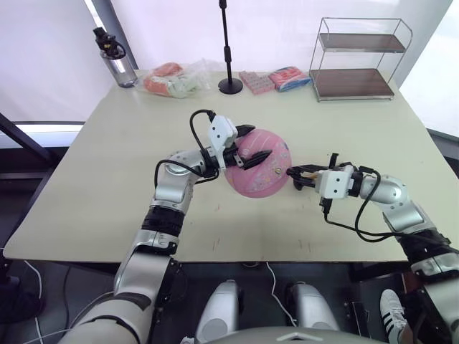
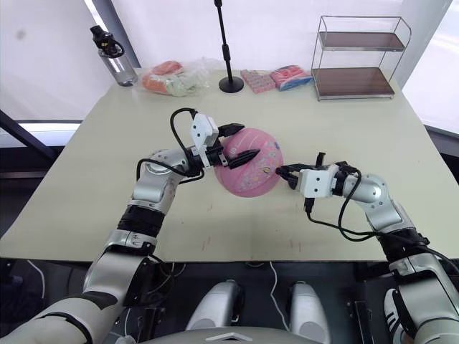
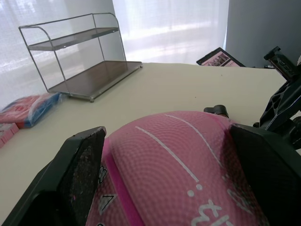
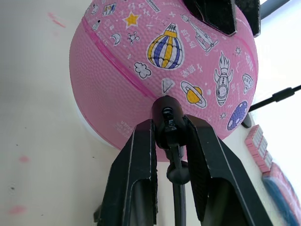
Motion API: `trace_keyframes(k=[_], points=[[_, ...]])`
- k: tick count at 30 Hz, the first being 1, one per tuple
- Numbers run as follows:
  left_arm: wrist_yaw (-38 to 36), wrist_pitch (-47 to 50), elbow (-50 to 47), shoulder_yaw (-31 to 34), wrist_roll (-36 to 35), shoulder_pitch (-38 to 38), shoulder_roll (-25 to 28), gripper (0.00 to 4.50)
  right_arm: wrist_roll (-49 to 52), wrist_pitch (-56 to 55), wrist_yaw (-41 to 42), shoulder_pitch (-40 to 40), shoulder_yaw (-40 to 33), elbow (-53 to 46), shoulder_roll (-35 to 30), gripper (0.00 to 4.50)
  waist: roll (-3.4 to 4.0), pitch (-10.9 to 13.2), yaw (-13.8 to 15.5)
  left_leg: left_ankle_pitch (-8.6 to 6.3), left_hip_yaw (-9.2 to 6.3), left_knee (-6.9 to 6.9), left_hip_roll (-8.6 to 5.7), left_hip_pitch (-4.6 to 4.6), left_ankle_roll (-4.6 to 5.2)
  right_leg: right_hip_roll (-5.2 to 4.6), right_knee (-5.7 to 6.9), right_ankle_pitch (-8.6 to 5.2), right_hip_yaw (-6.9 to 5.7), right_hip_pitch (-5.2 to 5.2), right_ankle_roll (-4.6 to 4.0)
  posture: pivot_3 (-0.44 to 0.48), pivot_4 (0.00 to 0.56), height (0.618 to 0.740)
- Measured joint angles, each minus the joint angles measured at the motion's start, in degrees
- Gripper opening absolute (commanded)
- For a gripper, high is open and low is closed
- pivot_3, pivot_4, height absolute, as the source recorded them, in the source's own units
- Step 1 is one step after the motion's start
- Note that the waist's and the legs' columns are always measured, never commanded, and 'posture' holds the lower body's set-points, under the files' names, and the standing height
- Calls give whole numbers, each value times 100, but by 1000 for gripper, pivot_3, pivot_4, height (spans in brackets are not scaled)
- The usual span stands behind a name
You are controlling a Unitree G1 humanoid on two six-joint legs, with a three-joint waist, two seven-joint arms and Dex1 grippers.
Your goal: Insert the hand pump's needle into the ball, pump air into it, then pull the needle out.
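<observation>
Bracing the pink ball (image 1: 258, 172) between our left gripper (image 1: 247, 149) fingers, our right gripper (image 4: 170, 136) pinches the needle's black fitting (image 4: 168, 121) against it; a wire shelf (image 1: 358, 61) stands well behind.

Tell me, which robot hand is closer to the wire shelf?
Right. The right gripper sits at the ball's side, in front of the wire shelf. The left gripper is on the ball's other side, farther away.
</observation>
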Motion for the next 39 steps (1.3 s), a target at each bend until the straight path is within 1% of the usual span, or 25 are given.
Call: trace_keyframes(k=[4, 8, 11, 15, 21, 27, 32, 39], points=[[119, 95, -169, -132, 44, 74, -62, 4500, 324, 324, 160, 258, -79, -315, -149, 327, 7, -8, 83, -1, -15, 0, -13, -2, 1, 0, -6, -2, 11, 11, 0, 0, 150, 731], [158, 95, -291, -191, 49, 203, -119, 4500, 697, 798, 300, 575, -170, -731, -270, 327, 34, -31, 106, -8, -24, -1, -41, -8, 13, -19, -7, -17, 16, 14, 22, 0, 150, 731], [170, 95, -294, -254, 49, 223, -184, 4500, 931, 1154, 392, 777, -258, -1006, -377, 327, 41, -47, 113, -14, -39, -1, -64, -8, 23, -23, -10, -30, 28, 26, 42, 0, 150, 731], [219, 94, -292, -314, 49, 224, -231, 4500, 965, 1214, 448, 807, -268, -1112, -553, 327, 54, -59, 119, -21, -55, -1, -100, -7, 36, -56, -13, -42, 20, 38, 59, 0, 150, 731], [305, 88, -231, -327, 48, 218, -287, 4500, 1095, 1402, 401, 925, -363, -1272, -582, 327, 59, -66, 120, -35, -89, -1, -148, -4, 59, -98, -19, -60, -3, 62, 87, 0, 150, 731], [313, 67, -184, -368, 48, 215, -358, 4500, 1095, 1446, 342, 1139, -426, -1501, -728, 327, 68, -75, 154, -40, -131, -1, -162, -1, 67, -112, -37, -67, -20, 78, 98, 0, 150, 731], [313, 55, -104, -418, 48, 190, -421, 4500, 1183, 1736, 293, 1375, -564, -1777, -809, 327, 79, -91, 221, -42, -140, -1, -165, -1, 70, -116, -50, -69, -35, 91, 100, 0, 150, 731], [356, 36, -79, -489, 48, 171, -451, 4500, 1447, 2150, 312, 1529, -713, -1977, -812, 327, 89, -100, 237, -45, -155, -1, -186, -4, 74, -142, -52, -78, -51, 97, 115, 0, 150, 731]])
